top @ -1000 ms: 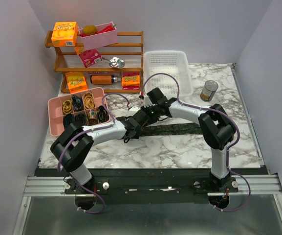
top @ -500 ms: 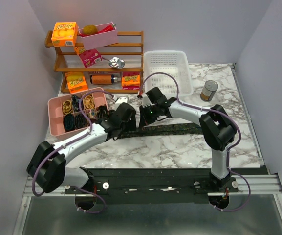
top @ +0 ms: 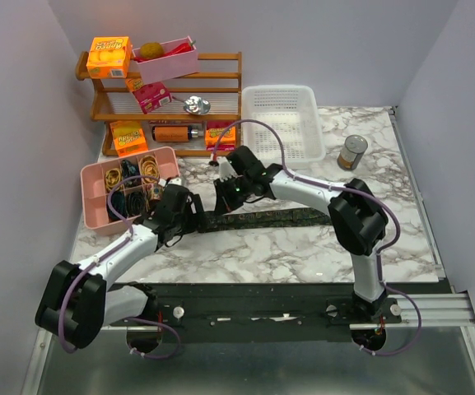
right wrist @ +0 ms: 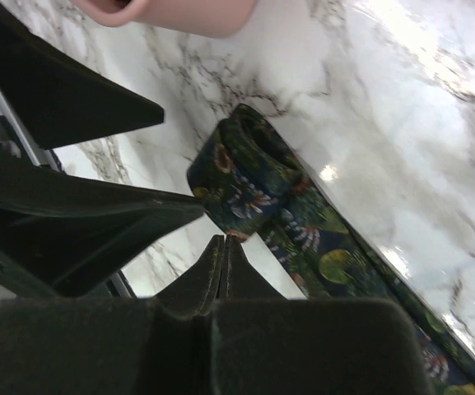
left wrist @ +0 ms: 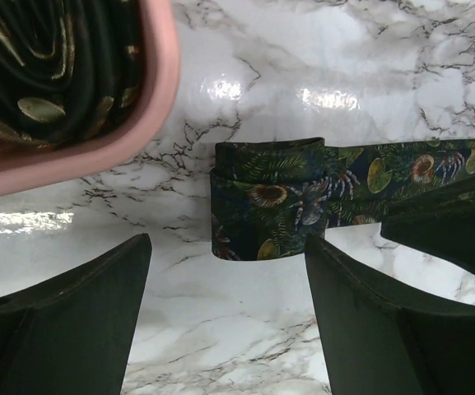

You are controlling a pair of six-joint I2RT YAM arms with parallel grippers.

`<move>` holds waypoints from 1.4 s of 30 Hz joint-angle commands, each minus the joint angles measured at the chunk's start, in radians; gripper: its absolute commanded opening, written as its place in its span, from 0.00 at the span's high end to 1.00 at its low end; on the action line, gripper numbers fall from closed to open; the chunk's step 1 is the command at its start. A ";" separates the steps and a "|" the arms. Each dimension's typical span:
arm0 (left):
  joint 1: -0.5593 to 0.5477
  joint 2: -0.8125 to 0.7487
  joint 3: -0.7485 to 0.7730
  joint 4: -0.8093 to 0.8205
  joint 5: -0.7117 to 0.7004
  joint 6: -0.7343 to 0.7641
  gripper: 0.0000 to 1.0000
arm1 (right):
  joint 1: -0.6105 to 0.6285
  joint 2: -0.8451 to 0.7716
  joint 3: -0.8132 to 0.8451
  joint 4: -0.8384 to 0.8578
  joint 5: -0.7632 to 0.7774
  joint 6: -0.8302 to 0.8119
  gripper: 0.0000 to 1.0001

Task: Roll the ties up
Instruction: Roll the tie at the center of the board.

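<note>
one tie [left wrist: 270, 197], rolled end visible, rest cut off, left hand [left wrist: 225, 247] spread, right hand [right wrist: 221, 243] closed empty

Top view: bright, even overhead light; soft short shadows under left arm [top: 126, 247] and right arm [top: 307, 185] on the marble tabletop [top: 286, 247]; orange box [top: 109, 54] at top left glows, near clipped; steel panel [top: 245, 362] below the table edge is dim; sharp throughout. Left wrist view: white glare patches on the marble, strongest above the tie [left wrist: 270, 202], another low left under the pink tray [left wrist: 159, 90]; tie print crisp; tray rim soft; left gripper fingers [left wrist: 72, 329] near-black, no surface detail. Right wrist view: heavy glare top right washes out the veining; small specular spot beside the rolled tie end; right gripper fingers [right wrist: 208, 284] close to the lens, underexposed, slightly soft.
</note>
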 commanded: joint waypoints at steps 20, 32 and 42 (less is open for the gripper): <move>0.098 -0.018 -0.126 0.225 0.142 -0.024 0.17 | 0.031 0.191 0.128 -0.034 0.076 -0.018 1.00; 0.100 0.097 -0.144 0.394 0.179 -0.054 0.28 | 0.020 0.152 0.060 -0.037 0.093 -0.025 1.00; 0.100 0.159 -0.181 0.516 0.185 -0.075 0.41 | -0.014 0.161 0.037 -0.035 0.034 -0.044 0.99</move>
